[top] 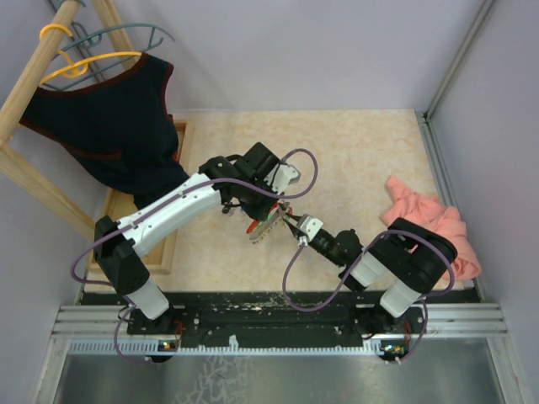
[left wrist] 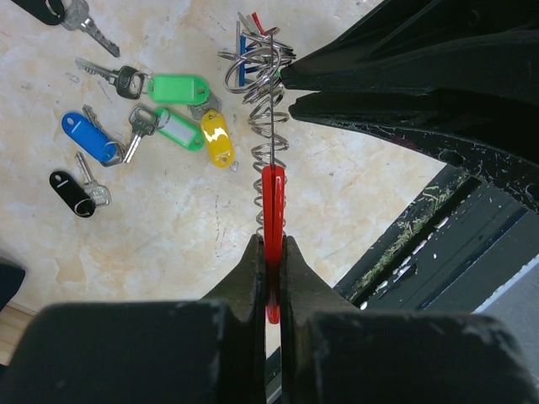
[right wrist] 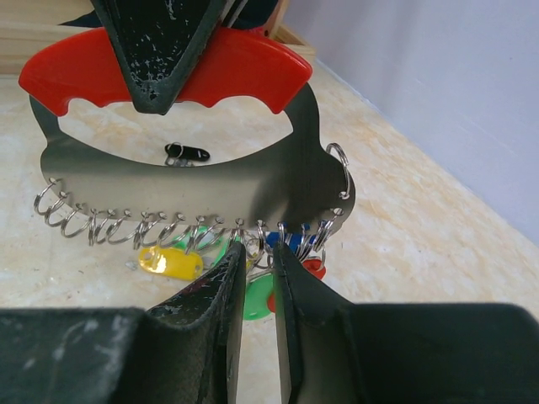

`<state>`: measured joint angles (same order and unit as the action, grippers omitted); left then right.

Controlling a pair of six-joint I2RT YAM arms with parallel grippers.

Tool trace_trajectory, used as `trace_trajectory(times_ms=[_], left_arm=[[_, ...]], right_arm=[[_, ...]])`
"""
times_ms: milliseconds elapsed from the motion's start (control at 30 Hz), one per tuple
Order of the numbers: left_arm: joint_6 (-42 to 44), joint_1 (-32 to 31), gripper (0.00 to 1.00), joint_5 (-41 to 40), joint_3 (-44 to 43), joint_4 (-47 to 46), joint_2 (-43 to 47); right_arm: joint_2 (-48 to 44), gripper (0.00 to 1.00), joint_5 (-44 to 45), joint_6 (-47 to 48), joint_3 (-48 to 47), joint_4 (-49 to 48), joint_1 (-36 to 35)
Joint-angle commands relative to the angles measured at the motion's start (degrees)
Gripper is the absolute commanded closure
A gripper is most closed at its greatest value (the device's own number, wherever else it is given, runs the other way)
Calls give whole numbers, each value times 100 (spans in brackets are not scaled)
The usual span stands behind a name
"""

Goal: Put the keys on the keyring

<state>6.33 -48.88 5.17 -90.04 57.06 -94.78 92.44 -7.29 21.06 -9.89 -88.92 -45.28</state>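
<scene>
One keyring (left wrist: pixel 271 194) between left gripper (left wrist: pixel 271 246) and right gripper (right wrist: pixel 257 249), keys (left wrist: pixel 178 88) aside.

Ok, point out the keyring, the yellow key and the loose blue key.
keyring (right wrist: pixel 253 71): right wrist view, red band.
yellow key (left wrist: pixel 216 137): left wrist view, plastic head.
loose blue key (left wrist: pixel 84 135): left wrist view, plastic head.

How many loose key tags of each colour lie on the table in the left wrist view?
Green key tags: 2
Black key tags: 2, one cut off by the picture's edge
Blue key tag: 1
Yellow key tag: 1
Total: 6
</scene>
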Motion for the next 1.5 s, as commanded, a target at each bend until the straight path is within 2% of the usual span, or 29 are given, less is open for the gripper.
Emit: trace_trajectory(times_ms=[0,833,933,1133,1300,1467], left_arm=[[77,-45,100,74,-2,-56,118],[91,-52,100,212,4,-120,175],[96,-55,100,220,16,-144,183],[8,-49,100,142,123,-216,214],[-153,56,100,126,395,-404,323],[-310,474,98,678,907,-1035,655]], right_arm=[[20,80,-189,22,-133,-986,-51],[395,84,-148,-52,-342,-985,-55],[414,86,-157,-67,-340,-984,-54],[275,100,-138,-60,-213,-980,-54],[-16,100,-177,-76,-52,-986,-53],[-169,100,-399,-130,62,-986,-53]])
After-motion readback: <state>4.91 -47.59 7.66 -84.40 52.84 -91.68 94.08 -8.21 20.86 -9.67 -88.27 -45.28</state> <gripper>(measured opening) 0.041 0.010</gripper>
